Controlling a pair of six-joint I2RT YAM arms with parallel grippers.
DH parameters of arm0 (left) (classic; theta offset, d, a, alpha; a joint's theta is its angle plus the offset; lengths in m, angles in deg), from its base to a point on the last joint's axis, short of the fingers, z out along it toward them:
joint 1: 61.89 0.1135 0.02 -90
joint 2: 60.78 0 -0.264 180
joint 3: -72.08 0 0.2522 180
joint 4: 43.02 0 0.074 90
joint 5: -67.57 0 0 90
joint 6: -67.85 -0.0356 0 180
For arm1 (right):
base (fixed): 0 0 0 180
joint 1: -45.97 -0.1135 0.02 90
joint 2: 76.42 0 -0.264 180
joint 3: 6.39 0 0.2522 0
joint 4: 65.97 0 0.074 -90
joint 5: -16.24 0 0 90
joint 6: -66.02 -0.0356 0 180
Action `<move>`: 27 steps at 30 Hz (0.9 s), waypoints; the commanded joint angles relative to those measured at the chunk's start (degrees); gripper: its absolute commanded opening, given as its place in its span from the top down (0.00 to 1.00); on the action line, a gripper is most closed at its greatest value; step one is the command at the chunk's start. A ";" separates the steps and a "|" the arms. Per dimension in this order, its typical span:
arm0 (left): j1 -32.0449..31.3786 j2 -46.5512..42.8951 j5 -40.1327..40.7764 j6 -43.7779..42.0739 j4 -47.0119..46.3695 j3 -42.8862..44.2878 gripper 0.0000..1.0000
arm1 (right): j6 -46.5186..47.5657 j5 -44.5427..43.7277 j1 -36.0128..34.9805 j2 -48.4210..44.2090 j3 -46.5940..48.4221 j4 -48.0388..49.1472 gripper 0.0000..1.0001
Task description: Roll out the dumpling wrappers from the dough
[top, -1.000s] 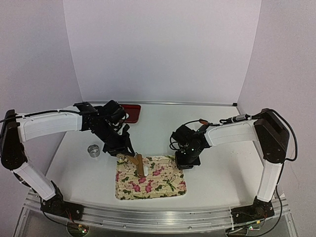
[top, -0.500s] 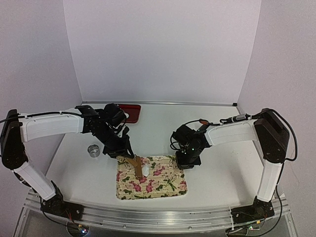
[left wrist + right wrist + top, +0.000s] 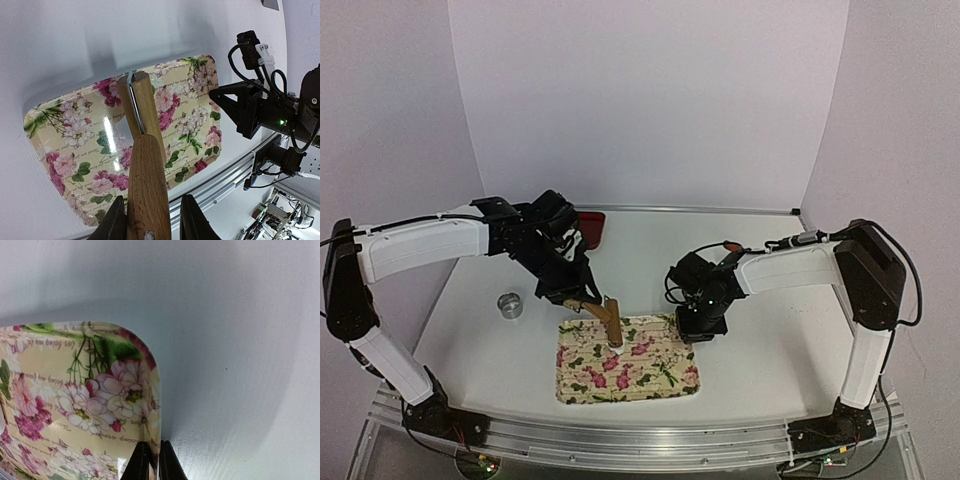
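My left gripper is shut on the handle of a wooden rolling pin. The pin slopes down onto the floral tray. A small white bit of dough shows at the pin's lower end; the pin hides the rest. No round dumpling wrappers show in any view. In the left wrist view the pin runs from my left gripper out over the tray. My right gripper is shut on the tray's far right rim, its fingers pinching the rim.
A metal ring cutter stands on the table left of the tray. A dark red tray lies at the back behind the left arm. The aluminium rail runs along the near edge.
My left gripper moved right and a little back with the rolling pin. The pin's lower end slid right across the tray over the dough. The right arm has not moved.
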 commanded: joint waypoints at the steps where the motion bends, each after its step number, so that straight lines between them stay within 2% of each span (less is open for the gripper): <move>1: 0.07 -0.98 -2.16 0.52 -3.19 -0.19 1.00 | 0.55 -4.47 -0.04 1.06 1.24 -2.48 0.78; 4: 0.07 -0.58 -1.39 0.38 -3.26 -1.14 1.00 | 0.29 -4.90 -0.01 0.54 0.86 -2.48 0.65; 6: 0.07 -0.36 -0.95 0.12 -3.30 -1.47 1.00 | 0.25 -5.04 0.00 0.23 0.75 -2.48 0.64; 15: 0.07 1.73 0.60 -1.32 -3.83 -2.64 1.00 | 0.84 -4.86 -0.07 -0.15 0.75 -2.44 0.87; 22: 0.07 3.65 0.83 -2.30 -4.29 -2.66 1.00 | 1.00 -4.64 -0.05 0.07 1.08 -2.47 0.99; 27: 0.07 4.39 0.59 -2.78 -4.53 -2.44 1.00 | 1.01 -4.43 -0.03 0.49 1.00 -2.47 1.00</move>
